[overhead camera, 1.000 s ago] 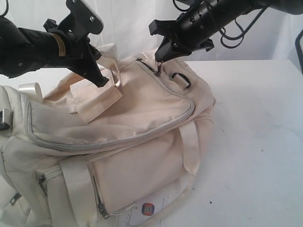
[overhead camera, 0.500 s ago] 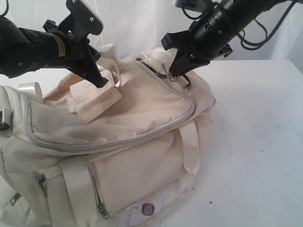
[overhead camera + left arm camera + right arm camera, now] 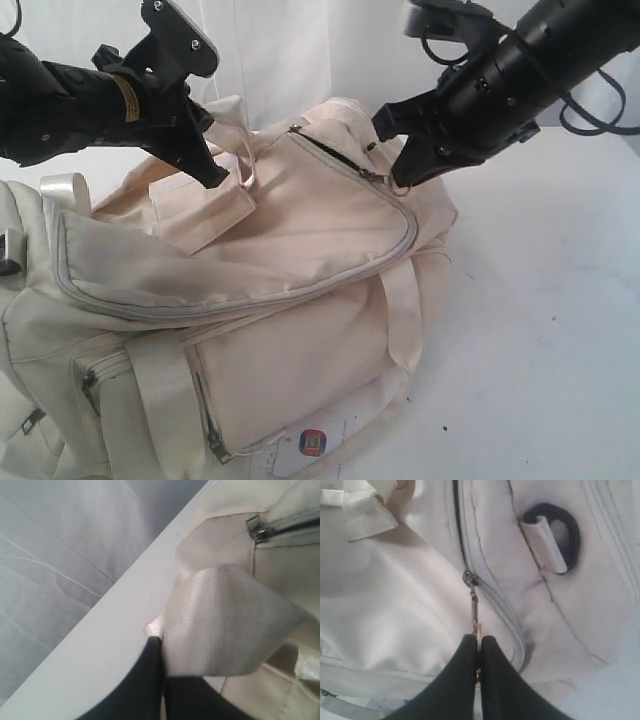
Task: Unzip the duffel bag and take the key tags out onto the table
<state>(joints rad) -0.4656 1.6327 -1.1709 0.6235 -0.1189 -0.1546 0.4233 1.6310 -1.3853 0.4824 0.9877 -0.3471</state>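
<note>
The duffel bag is lying across the left and centre of the exterior frame on the white bench, and its near end is running off the lower left edge. The left pincer, at upper left, is closing on a folded cream strap at the bag's top; the wrist view is showing the webbing bunched between its dark fingers. The right pincer, at upper right of the exterior frame, is pinching the zipper pull with its jaws nearly together. A short dark gap is showing along the grey zipper above the slider. A paper label with a red-blue mark is lying at the bottom edge, against the bag.
</note>
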